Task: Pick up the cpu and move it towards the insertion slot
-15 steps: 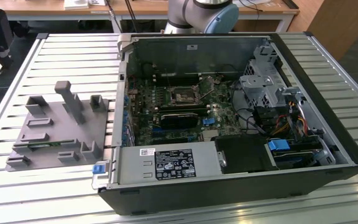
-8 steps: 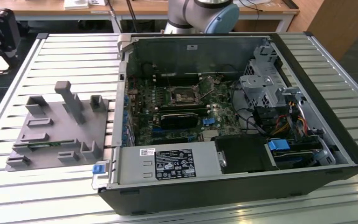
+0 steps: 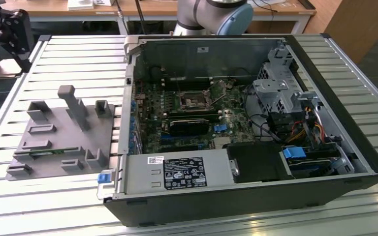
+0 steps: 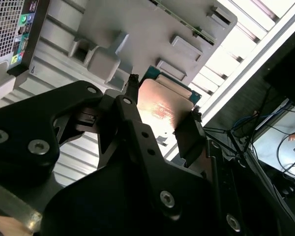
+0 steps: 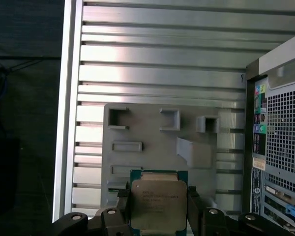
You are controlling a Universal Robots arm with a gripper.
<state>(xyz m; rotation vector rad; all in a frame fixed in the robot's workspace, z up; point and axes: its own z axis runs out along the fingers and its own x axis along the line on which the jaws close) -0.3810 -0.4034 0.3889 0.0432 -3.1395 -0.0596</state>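
The cpu is a flat square chip with a silvery top and a green rim. My gripper is shut on it, one black finger on each of two opposite edges. In the second wrist view the cpu sits between the same fingers, lifted well above the grey fixture. The insertion slot is a square black socket in a metal frame. It lies on the motherboard inside the open computer case. The arm's black head hangs at the exterior view's far upper left, away from the case.
The grey fixture with posts and recesses lies on the slatted metal table, left of the case in the exterior view. A green memory stick rests in it. The case holds a black card, cables and a drive cage.
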